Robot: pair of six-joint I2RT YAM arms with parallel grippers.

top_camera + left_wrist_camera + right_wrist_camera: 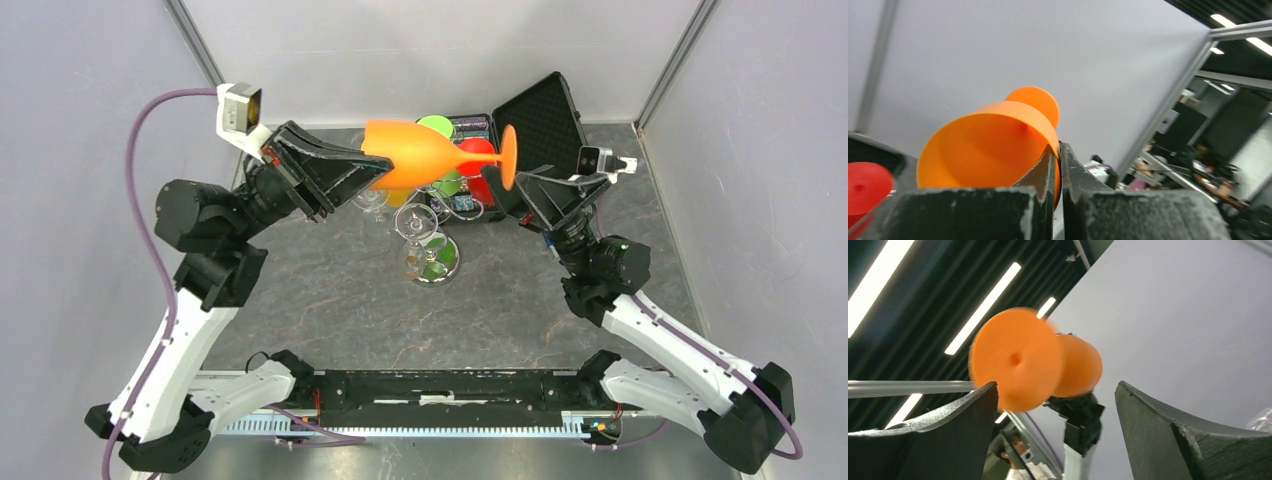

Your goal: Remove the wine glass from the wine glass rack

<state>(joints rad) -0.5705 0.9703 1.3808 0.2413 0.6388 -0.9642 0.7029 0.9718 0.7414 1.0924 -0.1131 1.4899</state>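
Pinching wine glass [420, 152] rim, left pincer [1058, 150] closed tight; right pincer [1057, 385] gaping wide beside foot, holding nothing.

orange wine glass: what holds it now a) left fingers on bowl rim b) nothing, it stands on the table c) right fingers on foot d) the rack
a, the left fingers pinch the orange wine glass at its rim while the right fingers stand open

No text or label can be read.
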